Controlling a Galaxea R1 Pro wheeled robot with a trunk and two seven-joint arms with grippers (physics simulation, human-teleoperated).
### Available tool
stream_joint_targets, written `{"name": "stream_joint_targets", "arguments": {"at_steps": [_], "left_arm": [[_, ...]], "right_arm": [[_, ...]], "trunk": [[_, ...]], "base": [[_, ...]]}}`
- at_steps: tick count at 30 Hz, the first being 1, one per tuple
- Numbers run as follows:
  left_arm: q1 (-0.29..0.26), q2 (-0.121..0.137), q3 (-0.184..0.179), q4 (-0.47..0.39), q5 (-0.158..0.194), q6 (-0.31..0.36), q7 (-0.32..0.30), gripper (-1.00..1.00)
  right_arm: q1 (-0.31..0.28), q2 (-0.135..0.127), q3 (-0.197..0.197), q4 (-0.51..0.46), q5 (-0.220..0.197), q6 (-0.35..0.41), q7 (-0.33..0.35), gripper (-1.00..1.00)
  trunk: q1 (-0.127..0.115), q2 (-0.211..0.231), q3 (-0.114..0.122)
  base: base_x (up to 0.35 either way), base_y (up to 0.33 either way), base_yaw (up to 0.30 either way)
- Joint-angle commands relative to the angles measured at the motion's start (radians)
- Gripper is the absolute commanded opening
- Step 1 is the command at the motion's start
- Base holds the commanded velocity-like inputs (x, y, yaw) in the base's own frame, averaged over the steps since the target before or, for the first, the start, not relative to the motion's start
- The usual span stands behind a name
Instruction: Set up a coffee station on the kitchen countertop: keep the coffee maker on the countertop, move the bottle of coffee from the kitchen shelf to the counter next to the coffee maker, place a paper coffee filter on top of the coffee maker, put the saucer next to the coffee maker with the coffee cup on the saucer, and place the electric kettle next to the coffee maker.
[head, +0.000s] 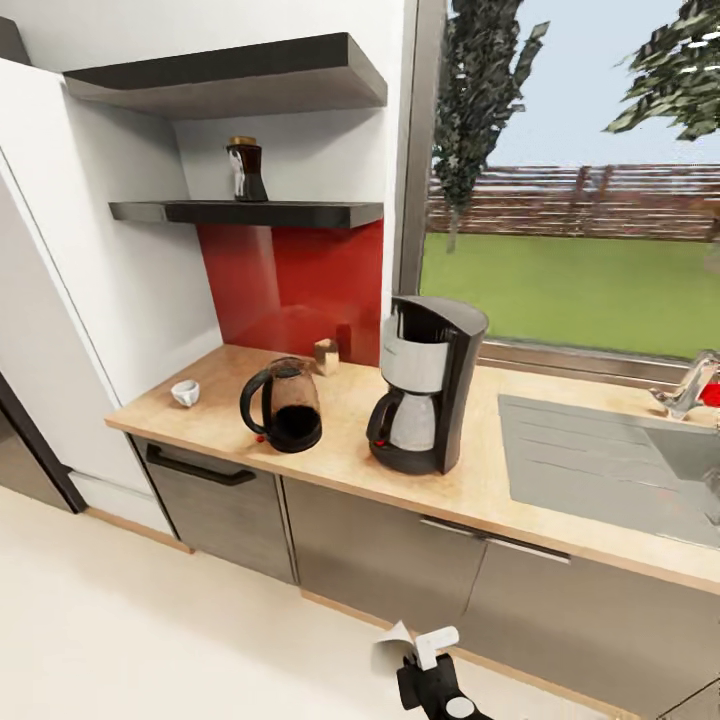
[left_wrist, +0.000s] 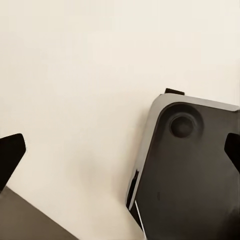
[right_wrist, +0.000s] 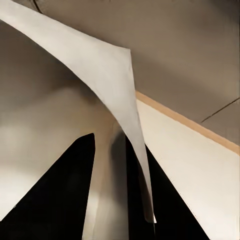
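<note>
The black and silver coffee maker (head: 425, 385) stands on the wooden countertop (head: 340, 455). To its left sits the dark glass electric kettle (head: 283, 405), and further left a small white coffee cup (head: 185, 392). On the lower wall shelf (head: 250, 212) stands the bottle of coffee (head: 246, 170). My right gripper (head: 425, 655) hangs low in front of the cabinets, shut on a white paper coffee filter (head: 392, 648). The right wrist view shows the filter (right_wrist: 100, 65) pinched in that gripper (right_wrist: 110, 145). My left gripper (left_wrist: 122, 150) is open above the floor. The saucer is out of view.
A small tan object (head: 326, 356) sits by the red backsplash. A steel sink (head: 600, 450) with a faucet (head: 685, 385) fills the counter's right part. A tall white cabinet (head: 70, 300) stands at the left. The robot's dark base (left_wrist: 190, 170) is under the left gripper.
</note>
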Motion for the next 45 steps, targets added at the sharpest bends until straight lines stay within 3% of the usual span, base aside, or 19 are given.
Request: {"name": "stream_joint_targets", "arguments": {"at_steps": [1, 24, 45], "left_arm": [[-0.001, 0.0, 0.001, 0.001, 0.001, -0.003, 0.001, 1.0], [-0.001, 0.0, 0.001, 0.001, 0.001, -0.003, 0.0, 1.0], [-0.001, 0.0, 0.001, 0.001, 0.001, -0.003, 0.0, 1.0]], "right_arm": [[0.0, 0.001, 0.009, 0.002, -0.013, -0.004, 0.001, -1.0], [0.008, 0.001, 0.01, 0.008, -0.013, -0.004, 0.003, -1.0], [0.014, 0.001, 0.01, 0.008, -0.013, -0.004, 0.003, -1.0]], "trunk": [[0.001, -0.002, -0.002], [0.001, -0.002, -0.002], [0.001, -0.002, -0.002]], "base": [[0.135, 0.325, -0.246], [0.101, 0.328, -0.028], [0.058, 0.335, -0.255]]}}
